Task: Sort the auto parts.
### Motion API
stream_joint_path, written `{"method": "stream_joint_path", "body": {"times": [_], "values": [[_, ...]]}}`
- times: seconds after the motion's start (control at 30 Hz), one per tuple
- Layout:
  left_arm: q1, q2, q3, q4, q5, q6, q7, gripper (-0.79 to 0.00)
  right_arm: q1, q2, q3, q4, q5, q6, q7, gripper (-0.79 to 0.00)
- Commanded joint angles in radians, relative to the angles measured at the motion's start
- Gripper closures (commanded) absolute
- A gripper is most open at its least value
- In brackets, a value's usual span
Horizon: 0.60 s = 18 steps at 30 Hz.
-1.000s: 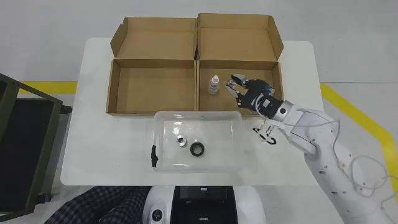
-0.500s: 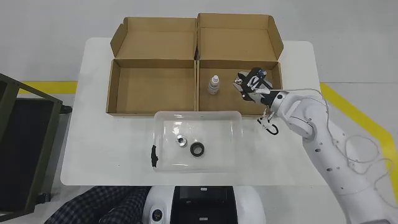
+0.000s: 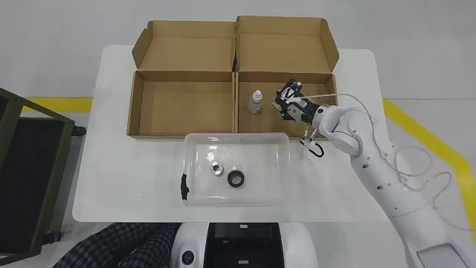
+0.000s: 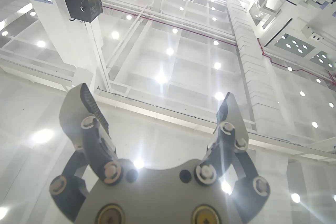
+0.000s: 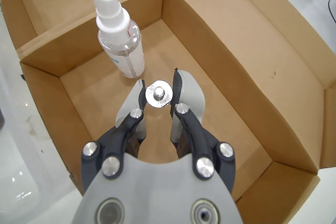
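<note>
Metal disc [image 5: 159, 96] clamped between right fingers [image 5: 187, 93].

The right box [image 5: 236, 51] was plain brown cardboard, matt and faintly fibrous. The spray bottle [image 5: 120, 43] was clear glossy plastic with a matt white cap. The part [image 5: 158, 97] clamped in the right gripper [image 5: 159, 79] was bright, shiny metal (dully scuffed toward its rim). The gripper's fingers [image 5: 190, 93] were smooth grey plastic with black ribbed pads [image 5: 178, 86]. The tray [image 3: 195, 143] was clear glossy plastic; the table [image 3: 119, 156], smooth white.
</note>
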<state>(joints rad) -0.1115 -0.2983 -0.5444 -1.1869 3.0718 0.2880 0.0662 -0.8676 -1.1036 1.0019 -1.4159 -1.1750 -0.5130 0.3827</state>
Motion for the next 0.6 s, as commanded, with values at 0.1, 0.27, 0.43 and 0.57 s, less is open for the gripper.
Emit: {"method": "stream_joint_path", "body": {"times": [0.1,0.27,0.43,0.57], "values": [[0.0,0.0,0.0,0.0,0.0,0.0,0.0,-0.785,0.023,-0.01,-0.02,0.04,0.007,0.002,0.009,0.0],[0.0,0.0,0.0,0.0,0.0,0.0,0.0,-0.785,0.032,-0.018,-0.033,0.059,0.007,0.01,0.016,0.0],[0.0,0.0,0.0,0.0,0.0,0.0,0.0,-0.785,0.038,-0.025,-0.043,0.075,0.008,0.014,0.021,0.0],[0.0,0.0,0.0,0.0,0.0,0.0,0.0,-0.785,0.045,-0.031,-0.052,0.091,0.007,0.015,0.027,-0.105]]}}
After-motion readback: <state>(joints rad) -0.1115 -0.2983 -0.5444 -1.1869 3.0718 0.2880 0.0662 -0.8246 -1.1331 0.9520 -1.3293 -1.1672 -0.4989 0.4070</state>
